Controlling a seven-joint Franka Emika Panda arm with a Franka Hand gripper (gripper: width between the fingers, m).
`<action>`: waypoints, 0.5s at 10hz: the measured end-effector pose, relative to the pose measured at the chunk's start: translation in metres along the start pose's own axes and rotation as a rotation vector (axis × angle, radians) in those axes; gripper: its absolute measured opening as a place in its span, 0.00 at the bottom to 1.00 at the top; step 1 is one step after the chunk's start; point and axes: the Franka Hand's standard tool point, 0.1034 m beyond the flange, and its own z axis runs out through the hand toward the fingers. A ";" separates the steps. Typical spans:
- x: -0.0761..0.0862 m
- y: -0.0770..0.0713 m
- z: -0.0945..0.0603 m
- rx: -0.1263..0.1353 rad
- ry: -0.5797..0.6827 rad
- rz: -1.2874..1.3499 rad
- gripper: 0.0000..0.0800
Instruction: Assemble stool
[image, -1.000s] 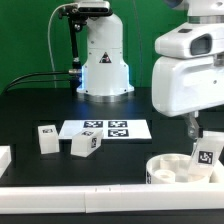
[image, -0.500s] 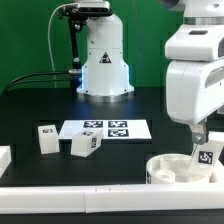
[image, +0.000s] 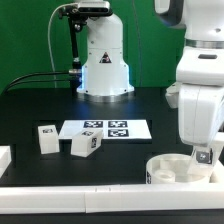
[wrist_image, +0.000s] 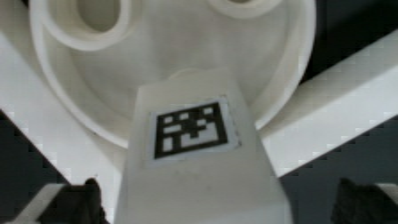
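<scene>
The leg (wrist_image: 192, 128) that matters stands on the seat disc (image: 170, 168), close to the table's front edge toward the exterior view's right corner. Its tagged face is turned up to the wrist camera. Its long axis runs straight away from the gripper (wrist_image: 228, 198) toward the disc, so it lies directly ahead of the jaws and centred in their gap. The jaws are spread wide, with one dark fingertip (wrist_image: 79, 196) on each flank of the leg and clear space on both sides. They pinch nothing. I judge that a short further advance and a squeeze across the leg's narrow faces is what's called for. From here I cannot tell whether its far end is seated in the disc or only resting there. A second leg (image: 47, 138) and a third leg (image: 85, 144) lie close together, beside the marker board (image: 105, 129).
</scene>
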 end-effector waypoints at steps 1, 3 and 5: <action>-0.001 0.002 0.000 -0.001 0.000 0.004 0.70; -0.002 0.003 0.000 -0.001 0.000 0.019 0.52; -0.005 0.006 -0.002 0.006 -0.006 0.089 0.42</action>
